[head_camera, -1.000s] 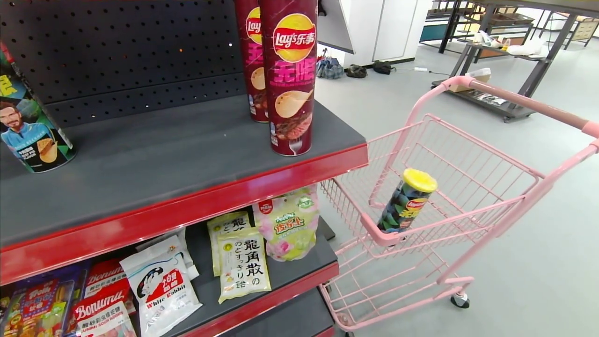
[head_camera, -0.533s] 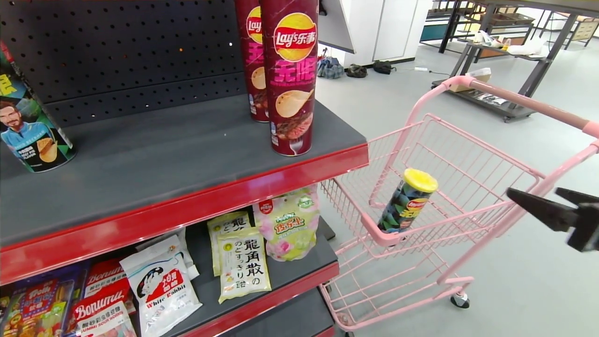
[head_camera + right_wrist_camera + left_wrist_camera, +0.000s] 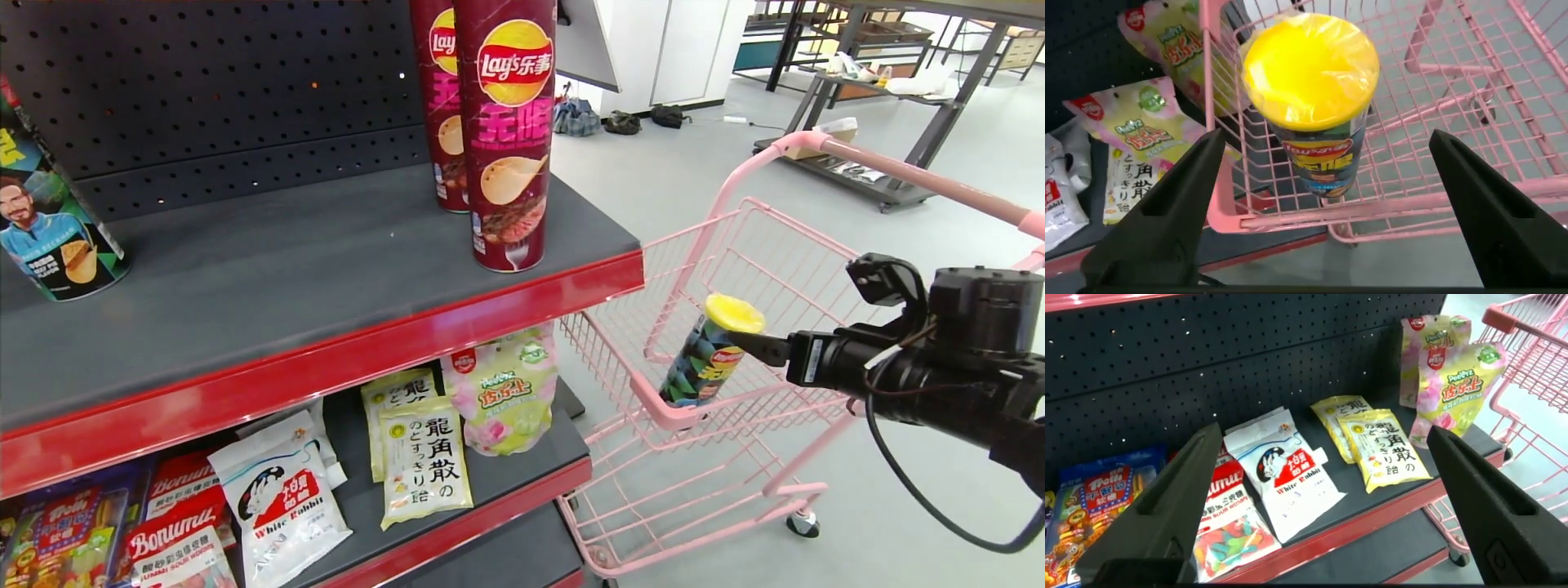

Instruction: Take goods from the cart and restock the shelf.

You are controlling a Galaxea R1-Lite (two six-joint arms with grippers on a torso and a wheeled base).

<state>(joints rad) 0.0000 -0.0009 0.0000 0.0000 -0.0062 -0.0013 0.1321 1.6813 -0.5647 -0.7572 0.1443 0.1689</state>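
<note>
From the head view, the right gripper (image 3: 775, 347) has swung in from the right edge within the last second. It now reaches level with the dark cylindrical crisp can with a yellow lid (image 3: 709, 353), which stands upright at the near corner of the pink wire cart (image 3: 898, 174), beside the grey shelf with a red front edge (image 3: 286, 278). Two tall maroon crisp tubes (image 3: 506, 139) stand on that shelf. In the left wrist view, the left gripper (image 3: 1323, 433) faces the lower shelf's white snack bag (image 3: 1286, 478) and yellow packets (image 3: 1380, 445), its jaws spread wide and holding nothing. In the right wrist view, the right jaws are also spread wide on either side of the can without touching it. The pick therefore looks lined up, and closing on the can is likely the next step.
</note>
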